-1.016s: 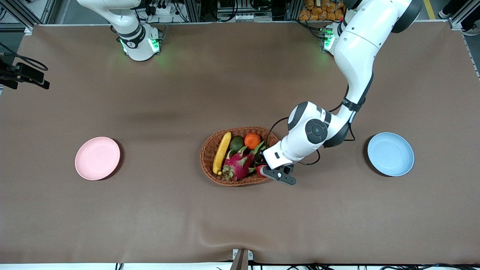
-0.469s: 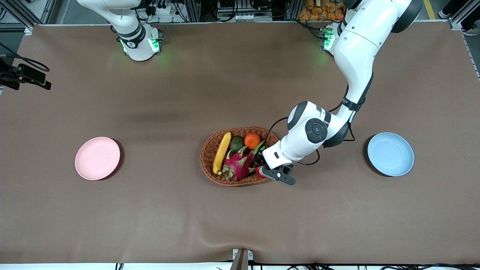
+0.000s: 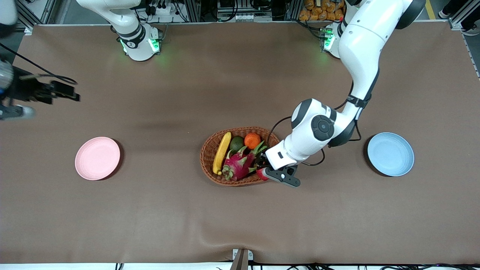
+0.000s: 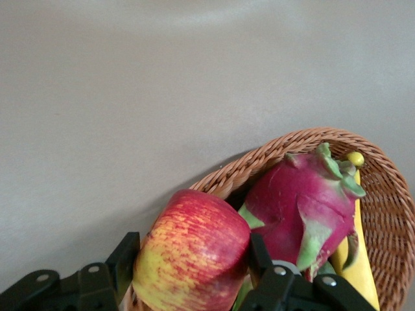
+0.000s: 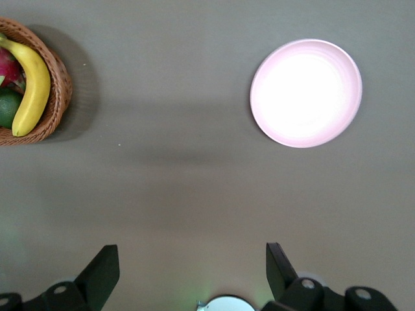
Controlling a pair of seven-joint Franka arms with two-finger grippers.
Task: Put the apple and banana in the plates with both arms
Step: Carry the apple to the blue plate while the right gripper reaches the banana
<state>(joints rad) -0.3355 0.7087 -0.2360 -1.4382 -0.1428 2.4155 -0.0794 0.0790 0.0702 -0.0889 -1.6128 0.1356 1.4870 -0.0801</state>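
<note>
The red and yellow apple (image 4: 191, 249) sits between the two fingers of my left gripper (image 4: 192, 259), which is shut on it at the wicker basket's (image 3: 205, 157) rim toward the left arm's end. From the front only a red sliver of the apple (image 3: 261, 173) shows under the left gripper (image 3: 263, 171). The yellow banana (image 3: 221, 152) lies in the basket on the side toward the right arm's end. My right gripper (image 5: 191, 256) is open and empty, high over the table's right-arm end. The pink plate (image 3: 97, 158) and the blue plate (image 3: 390, 153) are both bare.
The basket also holds a magenta dragon fruit (image 3: 238, 165), an orange (image 3: 252, 140) and a green fruit (image 3: 236, 143). The brown table cloth (image 3: 240, 217) has a wrinkle near the front edge.
The left gripper has closed on the apple and shifted slightly toward the left arm's end. The right gripper has swung farther in over the table.
</note>
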